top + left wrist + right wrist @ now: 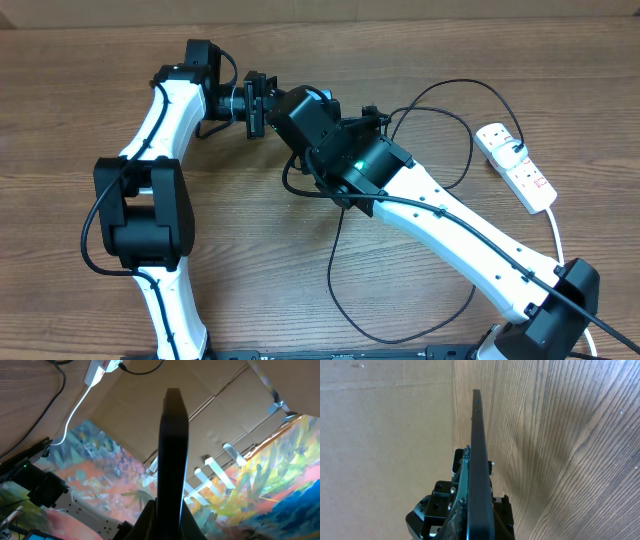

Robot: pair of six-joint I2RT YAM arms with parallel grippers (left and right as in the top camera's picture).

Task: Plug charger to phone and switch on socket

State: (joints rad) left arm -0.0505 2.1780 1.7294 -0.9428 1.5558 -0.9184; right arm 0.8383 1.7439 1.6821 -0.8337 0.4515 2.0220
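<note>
Both grippers are held off the table, close together at the back centre. My left gripper [246, 101] is shut, with no phone in it. My right gripper [283, 112] is nearly shut, with no phone in it either. In the left wrist view the thin dark slab is my left gripper's own shut fingers. In the right wrist view my right gripper's own fingers run up the view. The charger [470, 150] loops in black across the table from the socket [515, 165]. Its free end is hidden by the right arm.
The socket's thick white cord [556, 225] runs toward the front right edge. The charger's long loop [340, 260] lies under the right arm. A cardboard wall [385, 435] stands behind the table. In the left wrist view the socket [102, 366] shows at the top left.
</note>
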